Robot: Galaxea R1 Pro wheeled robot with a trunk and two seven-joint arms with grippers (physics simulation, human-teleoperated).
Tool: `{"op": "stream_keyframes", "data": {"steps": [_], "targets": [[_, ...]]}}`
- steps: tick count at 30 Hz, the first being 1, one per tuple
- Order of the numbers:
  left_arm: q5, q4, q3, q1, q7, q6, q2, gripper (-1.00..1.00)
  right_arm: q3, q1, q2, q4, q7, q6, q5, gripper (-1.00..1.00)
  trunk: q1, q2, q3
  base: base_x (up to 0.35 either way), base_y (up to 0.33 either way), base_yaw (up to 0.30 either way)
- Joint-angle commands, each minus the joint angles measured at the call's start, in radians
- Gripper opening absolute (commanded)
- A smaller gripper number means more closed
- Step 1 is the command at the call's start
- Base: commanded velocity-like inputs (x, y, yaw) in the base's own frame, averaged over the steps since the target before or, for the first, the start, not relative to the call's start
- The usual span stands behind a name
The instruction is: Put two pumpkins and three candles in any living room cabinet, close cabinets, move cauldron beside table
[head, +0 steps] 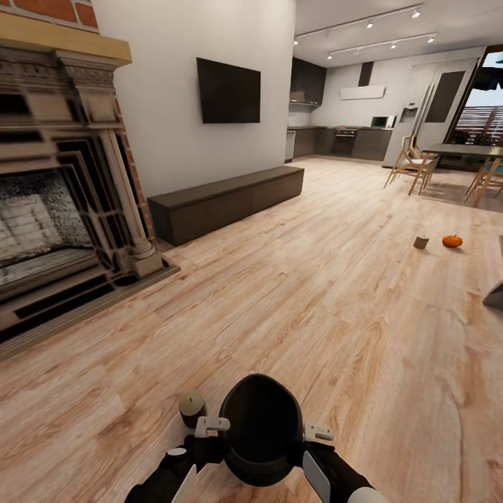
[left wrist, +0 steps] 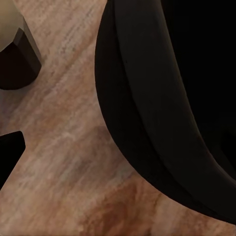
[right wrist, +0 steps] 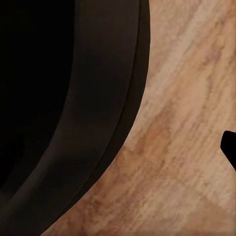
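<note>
Head view: cauldron [head: 262,429] low in front of the robot, betw. both arms, on the floor [head: 314,293]; candle [head: 191,407] just beside it. Looks heavy, rigid; grab the rim both sides.

Left wrist: left gripper [left wrist: 7,160], jaw state can't tell.

Right wrist: right gripper [right wrist: 230,147], same.

One cauldron [head: 262,426], two candles – one [head: 191,407] beside it, one [head: 420,242] far off – one pumpkin [head: 452,241], one cabinet [head: 227,200]
</note>
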Motion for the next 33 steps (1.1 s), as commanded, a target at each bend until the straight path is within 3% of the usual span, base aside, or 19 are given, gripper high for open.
{"op": "stream_keyframes", "data": {"steps": [1,13,22,28,33], "targets": [[0.005,-0.002,-0.001,0.000,-0.001,0.006,0.000,1.00,0.001,0.000,0.000,-0.002,-0.006,0.005,-0.009,1.00,0.000,0.000,-0.001,0.000,0.000,0.000],[0.006,-0.020,0.000,-0.001,-0.001,0.006,-0.002,1.00,0.001,0.000,0.000,-0.002,-0.005,0.005,-0.009,1.00,0.000,0.000,-0.001,0.000,0.000,0.000],[0.008,-0.095,0.002,0.000,-0.001,0.010,-0.008,1.00,0.001,0.000,0.000,-0.002,-0.006,-0.009,-0.007,1.00,0.000,0.000,-0.001,0.000,0.000,0.000],[0.063,-0.092,0.001,0.000,-0.001,0.008,-0.012,1.00,0.001,0.000,0.000,-0.002,-0.006,-0.010,-0.007,1.00,0.002,-0.001,-0.016,0.000,0.000,0.000],[0.071,-0.068,0.000,0.000,-0.001,0.007,-0.012,1.00,0.001,0.000,0.000,-0.002,-0.006,-0.011,-0.007,1.00,0.002,-0.001,-0.016,0.000,0.000,0.000]]}}
